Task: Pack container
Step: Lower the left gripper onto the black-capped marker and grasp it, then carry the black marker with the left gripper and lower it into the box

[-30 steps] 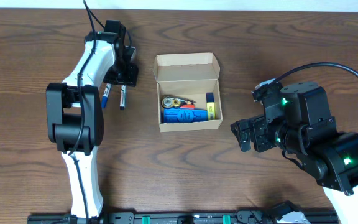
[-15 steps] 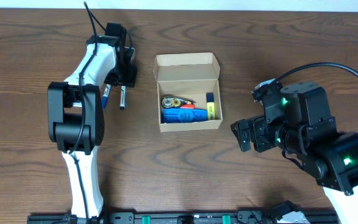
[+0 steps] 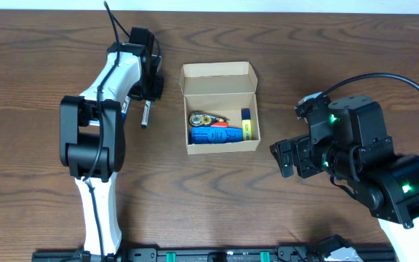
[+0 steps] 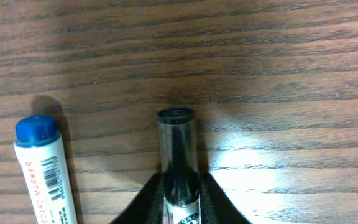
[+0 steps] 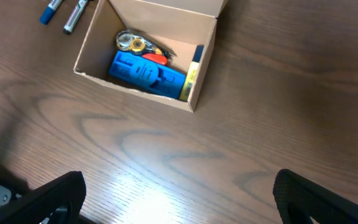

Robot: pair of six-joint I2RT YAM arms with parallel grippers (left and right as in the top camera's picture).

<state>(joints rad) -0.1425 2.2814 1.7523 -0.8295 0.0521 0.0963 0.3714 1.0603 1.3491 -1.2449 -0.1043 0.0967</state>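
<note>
The container (image 3: 220,83) is a tan cardboard box standing open mid-table, lid flap folded back, with a blue object (image 3: 215,135), a yellow-and-black item, a round metal piece and something red inside. Left of it, my left gripper (image 3: 148,93) is shut on a black-capped marker (image 3: 145,115). The left wrist view shows that black-capped marker (image 4: 178,149) pinched between the fingers of the left gripper (image 4: 179,208), its cap pointing away. A blue-capped marker (image 4: 42,168) lies beside it on the wood. My right gripper (image 3: 285,158) hangs open to the right of the box, nothing between its fingers (image 5: 48,196).
The right wrist view looks down on the container (image 5: 135,91) with both markers (image 5: 73,15) at the top left corner. Bare dark wooden table (image 3: 217,204) lies around the box. The left arm's white links (image 3: 97,182) run along the left side.
My left gripper has closed onto the black-capped marker and shifted slightly right, toward the box. The right arm has not moved.
</note>
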